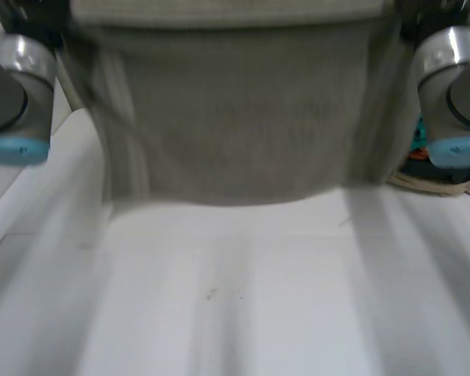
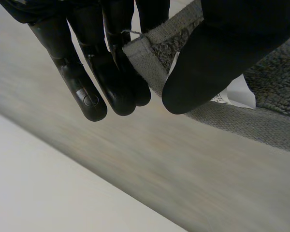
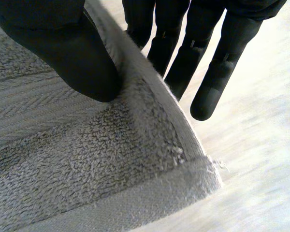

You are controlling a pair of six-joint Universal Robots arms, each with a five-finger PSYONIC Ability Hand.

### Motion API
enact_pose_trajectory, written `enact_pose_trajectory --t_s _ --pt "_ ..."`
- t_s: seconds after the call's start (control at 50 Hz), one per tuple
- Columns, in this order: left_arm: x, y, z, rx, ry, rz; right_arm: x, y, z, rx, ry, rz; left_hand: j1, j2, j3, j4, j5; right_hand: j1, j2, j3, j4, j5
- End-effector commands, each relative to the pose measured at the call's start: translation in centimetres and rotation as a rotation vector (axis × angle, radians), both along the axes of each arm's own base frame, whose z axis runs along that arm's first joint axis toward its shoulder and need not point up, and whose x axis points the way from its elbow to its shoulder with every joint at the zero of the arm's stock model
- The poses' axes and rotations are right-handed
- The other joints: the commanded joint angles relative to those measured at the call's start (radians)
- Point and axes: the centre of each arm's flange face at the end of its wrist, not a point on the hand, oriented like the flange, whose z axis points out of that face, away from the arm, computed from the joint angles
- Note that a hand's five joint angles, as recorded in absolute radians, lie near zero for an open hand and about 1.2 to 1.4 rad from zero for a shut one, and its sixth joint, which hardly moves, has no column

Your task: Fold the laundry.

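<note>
left robot hand (image 2: 111, 82): thumb and fingers pinch a corner of the grey towel (image 1: 235, 117).
right robot hand (image 3: 77, 53): thumb and fingers clamp its edge beside another corner.
grey towel: hangs spread between both robot hands, above the white surface (image 1: 243, 298).

A white table (image 1: 243, 313) is seen, and most of its top is bare. A few small dark specks (image 1: 211, 294) are found on it near the middle. At the right edge of the table a pale woven thing (image 1: 442, 186) is laid flat; it is too blurred to be named. Over the far part of the table a grey towel (image 1: 243, 117) is hung in the air. It cannot be told whether the table is touched by the towel's lower edge.
</note>
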Motion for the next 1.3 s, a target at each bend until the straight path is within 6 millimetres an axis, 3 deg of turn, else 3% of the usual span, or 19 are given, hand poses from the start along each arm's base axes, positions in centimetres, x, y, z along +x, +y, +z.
enact_pose_trajectory --t_s 0.02,0.08,0.18,0.2,0.22,0.24,0.32,0.38,0.46,0.52,0.58,0.62,0.66,0.68,0.76,0.88,1.02,1.12,1.3 --pt "0.1 0.0 4.5 -0.296 0.081 -0.006 1.0 0.7 3.4 -0.252 -0.117 0.050 0.225 0.195 0.203 0.191 0.214 0.267 0.222 0.210 0.200 0.222" --pt "0.2 -0.4 2.2 -0.205 0.061 -0.003 1.1 0.4 2.2 -0.205 -0.126 0.068 0.225 0.195 0.203 0.191 0.214 0.267 0.222 0.210 0.200 0.222" --pt "0.6 -0.2 -4.5 0.018 0.018 0.003 1.2 0.0 -2.7 -0.011 -0.121 0.121 0.225 0.195 0.203 0.191 0.214 0.267 0.222 0.210 0.200 0.222" --pt "0.6 0.0 -5.5 0.049 0.013 0.001 1.3 0.0 -4.5 0.042 -0.104 0.142 0.225 0.195 0.203 0.191 0.214 0.267 0.222 0.210 0.200 0.222" --pt "0.6 0.6 -8.0 0.122 -0.002 -0.004 1.4 0.0 -5.5 0.073 -0.091 0.151 0.225 0.195 0.203 0.191 0.214 0.267 0.222 0.210 0.200 0.222" --pt "0.7 0.8 -8.6 0.140 -0.007 -0.004 1.6 0.1 -8.2 0.145 -0.055 0.176 0.225 0.195 0.203 0.191 0.214 0.267 0.222 0.210 0.200 0.222" --pt "0.9 3.2 -13.9 0.313 -0.050 -0.010 1.8 1.0 -13.2 0.284 0.006 0.223 0.225 0.195 0.203 0.191 0.214 0.267 0.222 0.210 0.200 0.222" --pt "1.1 4.5 -15.9 0.385 -0.070 -0.011 1.7 2.4 -16.9 0.393 0.056 0.251 0.225 0.195 0.203 0.191 0.214 0.267 0.222 0.210 0.200 0.222" --pt "2.0 7.5 -18.2 0.508 -0.112 0.001 0.8 4.1 -19.4 0.500 0.097 0.238 0.225 0.195 0.203 0.191 0.214 0.267 0.222 0.210 0.200 0.222" --pt "2.7 10.4 -18.8 0.598 -0.163 0.013 -0.6 6.2 -20.3 0.610 0.133 0.214 0.225 0.195 0.203 0.191 0.214 0.267 0.222 0.210 0.200 0.222" --pt "3.8 13.7 -18.6 0.693 -0.231 0.036 -1.5 8.1 -18.9 0.672 0.172 0.197 0.225 0.195 0.203 0.191 0.214 0.267 0.222 0.210 0.200 0.222" --pt "5.1 16.8 -18.3 0.791 -0.297 0.060 -2.6 10.5 -17.3 0.766 0.231 0.174 0.225 0.195 0.203 0.191 0.214 0.267 0.222 0.210 0.200 0.222" --pt "5.9 18.4 -18.1 0.854 -0.340 0.076 -3.8 12.9 -16.0 0.891 0.301 0.145 0.225 0.195 0.203 0.191 0.214 0.267 0.222 0.210 0.200 0.222" --pt "6.7 20.0 -18.0 0.928 -0.390 0.088 -4.4 13.6 -15.8 0.942 0.324 0.130 0.225 0.195 0.203 0.191 0.214 0.267 0.222 0.210 0.200 0.222" --pt "8.3 22.6 -17.6 1.077 -0.476 0.107 -6.4 15.7 -15.6 1.151 0.418 0.065 0.225 0.195 0.203 0.191 0.214 0.267 0.222 0.210 0.200 0.222" --pt "7.7 20.8 -16.5 0.956 -0.465 0.077 -6.0 13.6 -15.3 1.011 0.412 0.040 0.225 0.195 0.203 0.191 0.214 0.267 0.222 0.210 0.200 0.222" --pt "4.2 15.5 -17.3 0.772 -0.395 0.012 -4.8 9.3 -18.6 0.925 0.384 0.032 0.225 0.195 0.203 0.191 0.214 0.267 0.222 0.210 0.200 0.222" --pt "2.9 12.1 -18.2 0.733 -0.358 0.095 -1.0 7.3 -19.1 0.744 0.390 0.101 0.225 0.195 0.203 0.191 0.214 0.267 0.222 0.210 0.200 0.222" --pt "2.3 10.1 -19.7 0.752 -0.362 0.176 2.4 2.5 -21.2 0.515 0.346 0.182 0.225 0.195 0.203 0.191 0.214 0.267 0.222 0.210 0.200 0.222"
